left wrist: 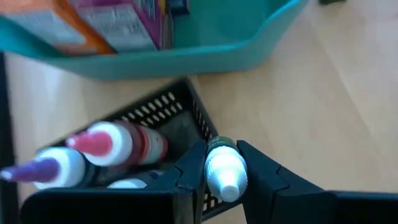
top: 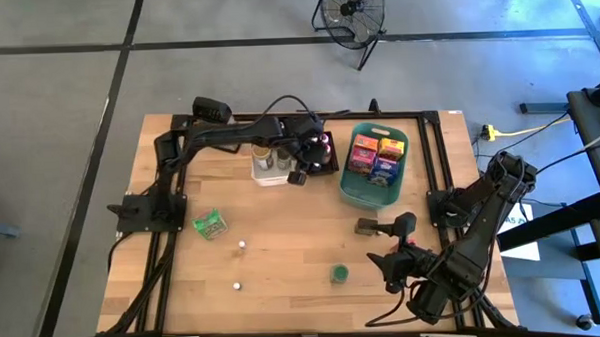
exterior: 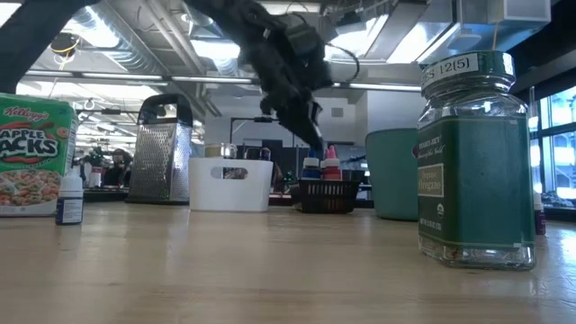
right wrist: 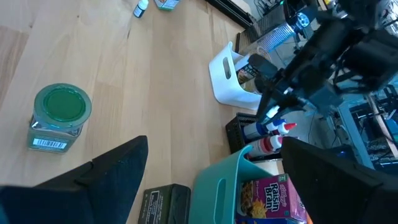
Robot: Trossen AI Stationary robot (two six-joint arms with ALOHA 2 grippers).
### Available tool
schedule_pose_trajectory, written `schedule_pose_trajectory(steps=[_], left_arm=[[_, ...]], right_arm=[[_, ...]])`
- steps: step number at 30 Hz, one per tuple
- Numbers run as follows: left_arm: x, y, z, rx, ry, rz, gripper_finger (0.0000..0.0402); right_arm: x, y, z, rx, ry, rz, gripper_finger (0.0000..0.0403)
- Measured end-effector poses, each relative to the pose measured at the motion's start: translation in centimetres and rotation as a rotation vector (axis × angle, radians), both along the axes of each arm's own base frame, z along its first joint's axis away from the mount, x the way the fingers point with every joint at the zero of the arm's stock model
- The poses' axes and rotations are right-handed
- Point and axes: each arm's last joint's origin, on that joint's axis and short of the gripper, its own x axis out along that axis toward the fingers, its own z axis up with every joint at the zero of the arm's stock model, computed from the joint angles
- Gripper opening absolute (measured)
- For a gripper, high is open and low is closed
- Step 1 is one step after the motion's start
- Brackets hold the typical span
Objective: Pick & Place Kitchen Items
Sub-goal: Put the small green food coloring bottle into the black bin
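My left gripper [top: 308,158] hangs over the black tray [top: 325,166] at the far middle, shut on a small white-capped bottle [left wrist: 225,171]. Two more bottles, red-capped [left wrist: 118,142] and purple-capped [left wrist: 50,168], stand in the tray. The teal basket [top: 353,192] beside it holds several coloured boxes [top: 378,154]. My right gripper [top: 395,247] is open and empty at the near right, between a green-lidded jar [top: 339,274] and a dark box [top: 367,226]. A green cereal box [top: 210,225] and two small bottles [top: 241,246] rest on the table. My left gripper pinches the small bottle between its two fingers [left wrist: 261,171], on the bottle's sides just below the white cap [left wrist: 227,177]. The fingers point down from above. The bottle stands upright, cap up, over the tray's wall [left wrist: 199,121]; its lower end is hidden.
A white bin [top: 272,169] with jars stands left of the tray. A metal grater [exterior: 166,148] shows at the far left in the low view. Black frame rails [top: 435,154] run along the table's edges. Bare wood lies in the table's middle.
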Motion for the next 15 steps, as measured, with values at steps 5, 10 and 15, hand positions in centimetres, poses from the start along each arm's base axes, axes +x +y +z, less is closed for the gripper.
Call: schedule_pose_trajectory(steps=[5, 10, 15], left_arm=[[0.1, 0.9, -1.3, -0.041, 0.024, 0.037, 0.0066], [0.3, 1.3, -2.2, -0.057, 0.034, 0.051, 0.0066], [0.5, 1.9, -3.4, -0.077, 0.045, 0.071, 0.0066]], right_arm=[[0.0, 0.0, 0.0, 0.003, 0.004, 0.000, 0.0369], [0.0, 0.0, 0.0, 0.006, 0.005, -0.001, 0.0369], [0.0, 0.0, 0.0, 0.013, 0.009, -0.002, 0.0369]])
